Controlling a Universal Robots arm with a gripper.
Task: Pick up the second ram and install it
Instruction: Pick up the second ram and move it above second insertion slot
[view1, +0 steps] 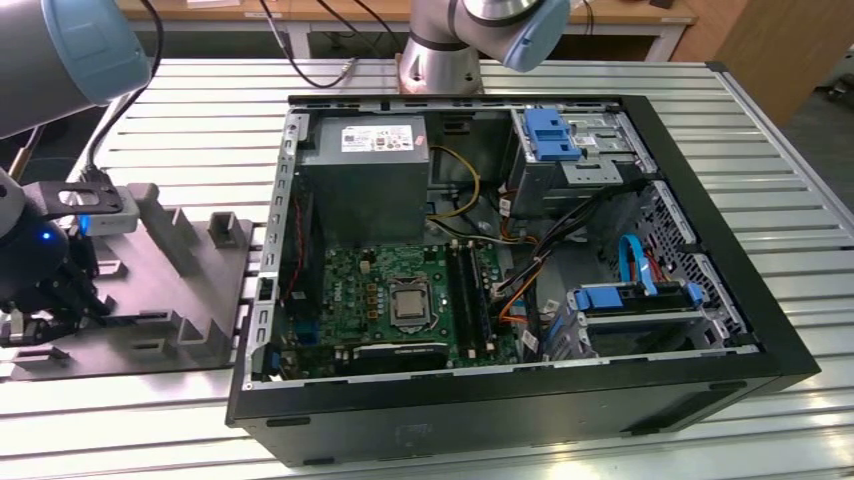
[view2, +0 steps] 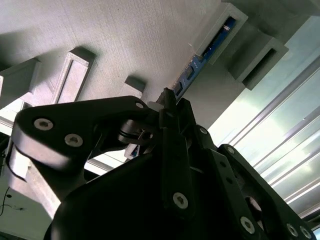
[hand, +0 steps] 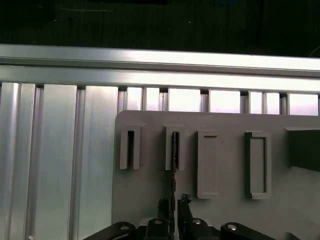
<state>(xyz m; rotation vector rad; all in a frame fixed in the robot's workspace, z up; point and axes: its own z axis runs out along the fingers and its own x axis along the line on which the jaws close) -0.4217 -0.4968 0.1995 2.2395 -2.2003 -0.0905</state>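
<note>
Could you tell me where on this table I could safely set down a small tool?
The slatted aluminium table is bare beyond the grey slotted holder plate and in front of it. A strip also lies free at the exterior view's right of the open black computer case. Crowded: the plate under the gripper, and the case's cabled interior.

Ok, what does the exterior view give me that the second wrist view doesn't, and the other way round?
Exterior view: the open computer case, with its motherboard and power supply box inside. Second wrist view: the memory stick standing on edge in a slot of the gray holder, with the gripper right at one end of it. Shared: the gray holder, which lies beside the computer case at the exterior view's left.
</note>
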